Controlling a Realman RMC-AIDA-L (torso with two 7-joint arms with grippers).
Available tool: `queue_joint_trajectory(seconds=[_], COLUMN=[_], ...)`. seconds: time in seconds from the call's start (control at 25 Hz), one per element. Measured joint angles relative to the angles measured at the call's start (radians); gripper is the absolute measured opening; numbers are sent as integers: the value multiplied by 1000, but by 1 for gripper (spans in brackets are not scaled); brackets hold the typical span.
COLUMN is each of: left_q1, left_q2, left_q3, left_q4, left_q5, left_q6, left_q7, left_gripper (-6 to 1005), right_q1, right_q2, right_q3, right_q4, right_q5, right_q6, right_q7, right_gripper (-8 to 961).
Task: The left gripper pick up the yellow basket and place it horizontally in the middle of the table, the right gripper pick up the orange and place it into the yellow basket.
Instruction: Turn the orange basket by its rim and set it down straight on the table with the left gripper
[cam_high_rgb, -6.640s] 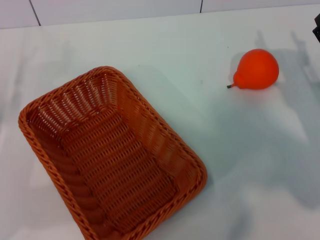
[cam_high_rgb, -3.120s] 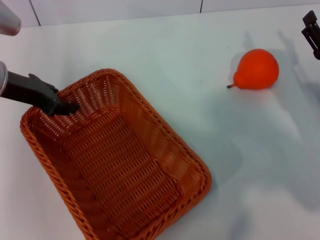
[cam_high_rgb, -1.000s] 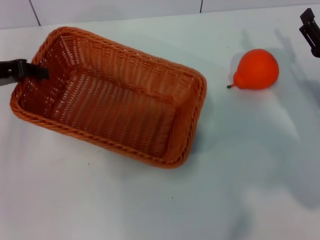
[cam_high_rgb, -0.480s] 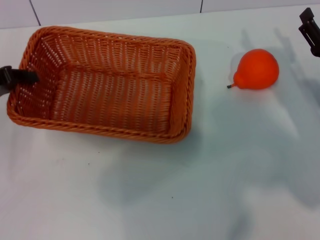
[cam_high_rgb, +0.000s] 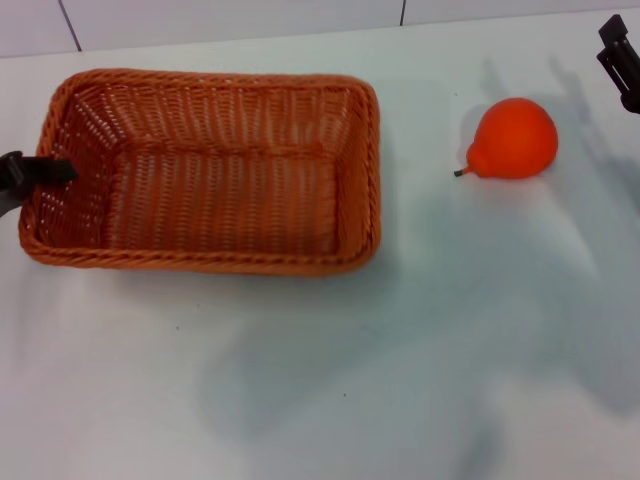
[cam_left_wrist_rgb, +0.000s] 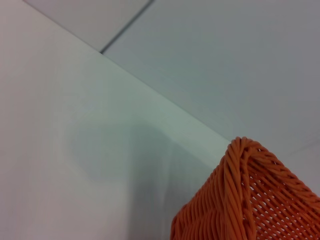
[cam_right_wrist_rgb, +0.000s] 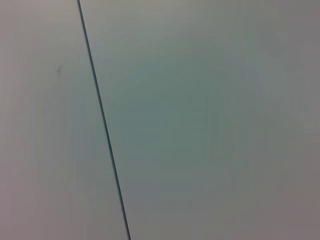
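The orange-brown basket (cam_high_rgb: 205, 170), a rectangular woven wicker one, is held just above the white table (cam_high_rgb: 330, 370) with its long sides running left to right, in the left and far-middle part of the head view. Its open top faces up and nothing lies inside it. The left gripper (cam_high_rgb: 35, 172) reaches in from the left edge of the scene and meets the basket at its left short wall, a dark finger lying over the braided rim there; it appears closed on that wall, though the far side of the grasp is hidden by the weave. In the left wrist view a corner of the basket's rim (cam_left_wrist_rgb: 245, 200) stands against the pale table and the wall behind it.

The pear (cam_high_rgb: 514, 139) lies on the table to the right of the basket, well apart from it, with its short dark stem pointing left toward the basket. The right gripper (cam_high_rgb: 622, 62) shows only as a black part at the far right edge, farther back than the pear and to its right, not touching it. Whether its fingers are spread or closed cannot be told. The right wrist view shows only a pale surface crossed by a thin dark seam (cam_right_wrist_rgb: 102, 120).
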Motion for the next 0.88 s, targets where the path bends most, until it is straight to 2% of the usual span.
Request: queue_joint_trajectory(seconds=[0.24,0.88], left_q1=[29,38], left_q2=[-2,-1], left_q3=[4,16], left_q4=[-17,-24], left_q5=[-43,-46], left_q6=[-37,-52], left_q7=[1,8], left_gripper=[163,162], right_q1=[0,0], right_q2=[0,2], right_q3=[-1,-3], right_q4=[-1,1], right_q5=[0,0], right_q6=[1,2], right_q7=[0,0], right_gripper=[907,903])
